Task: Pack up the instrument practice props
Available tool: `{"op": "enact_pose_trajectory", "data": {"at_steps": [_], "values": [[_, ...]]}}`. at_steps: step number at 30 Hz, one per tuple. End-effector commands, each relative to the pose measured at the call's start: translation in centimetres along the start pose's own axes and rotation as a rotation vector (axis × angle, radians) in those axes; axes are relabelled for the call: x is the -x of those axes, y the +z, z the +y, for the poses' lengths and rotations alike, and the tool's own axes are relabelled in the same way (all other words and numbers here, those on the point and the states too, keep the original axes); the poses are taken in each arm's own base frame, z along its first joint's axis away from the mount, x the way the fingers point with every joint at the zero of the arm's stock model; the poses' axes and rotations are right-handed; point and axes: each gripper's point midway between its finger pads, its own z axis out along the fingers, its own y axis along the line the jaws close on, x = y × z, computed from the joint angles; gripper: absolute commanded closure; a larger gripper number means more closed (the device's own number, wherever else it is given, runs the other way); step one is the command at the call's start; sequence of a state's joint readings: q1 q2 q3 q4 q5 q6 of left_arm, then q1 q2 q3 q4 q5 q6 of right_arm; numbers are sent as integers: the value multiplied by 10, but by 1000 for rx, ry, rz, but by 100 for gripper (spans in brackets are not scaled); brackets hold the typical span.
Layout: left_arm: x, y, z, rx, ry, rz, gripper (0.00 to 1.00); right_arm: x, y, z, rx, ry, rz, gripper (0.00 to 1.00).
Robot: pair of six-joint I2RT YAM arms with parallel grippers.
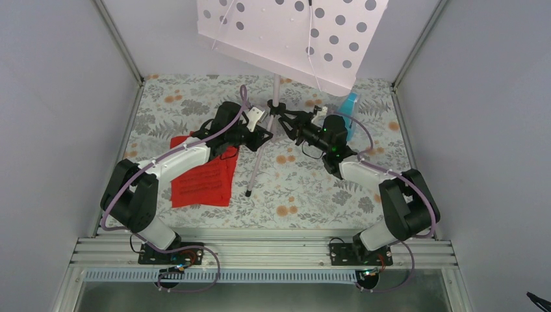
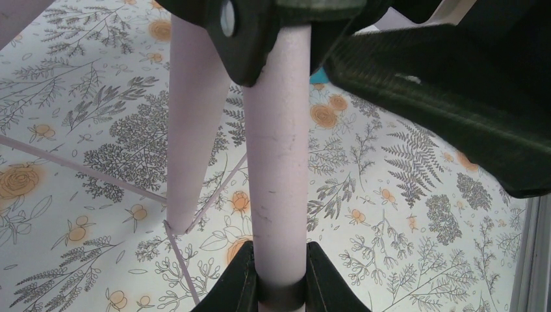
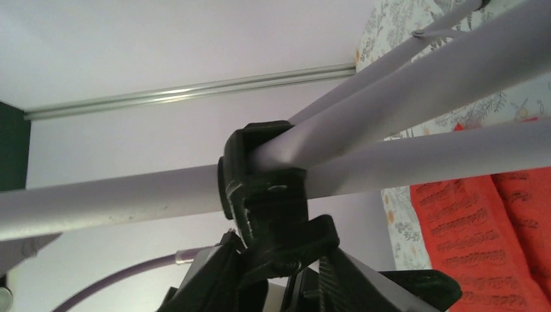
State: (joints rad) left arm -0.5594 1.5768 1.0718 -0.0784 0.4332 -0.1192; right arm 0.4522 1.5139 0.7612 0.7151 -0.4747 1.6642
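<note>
Left jaws [image 2: 281,281]: nearest the wrist lens, clenched on a pale tube [image 2: 276,162] of the stand just below its black collar [image 2: 253,39]. I cannot tell whether that tube is a leg or the centre post.
Red sheets [image 1: 201,179]: two pages of printed music, overlapping, flat on the floral tabletop [image 1: 312,195] under the left forearm and left of the stand's near foot. They are not yet packed.
Music stand [image 1: 261,155]: upright mid-table on spread legs, with its pale perforated desk [image 1: 325,26] tilted high over the back.
Collar knob [image 3: 292,244]: black, at the point where the tubes meet, pointing into the right jaws.
Right jaws [image 3: 279,286]: set on either side of that knob and drawn in close around it. I cannot tell whether they grip it firmly.
Metronome [image 1: 349,107]: turquoise, at the back right, just behind the right wrist and partly under the desk.
Step in hand: probably freeing the collar so that the tripod can fold.
Doing it well: hold the left clamp rigid as the anchor. Seat the right jaws squarely on the knob before turning, and turn about the knob's own axis without pulling sideways.
Risk: the top-heavy desk may swing or tip, and the right wrist could knock the metronome.
</note>
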Motion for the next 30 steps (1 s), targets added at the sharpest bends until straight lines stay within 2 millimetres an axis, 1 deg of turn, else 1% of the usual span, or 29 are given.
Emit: {"op": "enact_pose_trajectory", "data": {"at_steps": [1,5,7,10,11,13,14,15,17,19,22,27,30], "values": [[18,-8,1,32,91,-49,98,-4,-2,10,25,-8,-3,78],[17,-8,1,32,90,-47,98,-3,-6,6,18,-19,-18,95],[17,-8,1,34,92,-47,98,-2,-6,5,16,-29,-22,96],[17,-7,1,34,94,-46,98,-1,-7,6,12,-58,-33,95],[17,-7,1,33,94,-46,98,-1,-8,6,10,-64,-36,92],[17,-7,1,34,92,-45,98,0,-8,6,9,-72,-41,78],[17,-7,1,33,93,-46,98,0,-8,7,9,-75,-45,69],[17,-8,1,34,93,-46,98,2,-8,7,9,-78,-50,63],[18,-8,1,34,93,-47,98,4,-9,8,8,-88,-62,58],[17,-8,1,35,93,-46,98,7,-9,7,-3,-102,-77,57],[17,-8,1,34,94,-46,98,11,-8,8,-13,-134,-99,61],[19,-9,0,33,95,-49,98,15,-9,9,-27,-181,-120,81],[19,-9,0,33,96,-50,98,19,-11,13,-36,-277,-148,86]]}}
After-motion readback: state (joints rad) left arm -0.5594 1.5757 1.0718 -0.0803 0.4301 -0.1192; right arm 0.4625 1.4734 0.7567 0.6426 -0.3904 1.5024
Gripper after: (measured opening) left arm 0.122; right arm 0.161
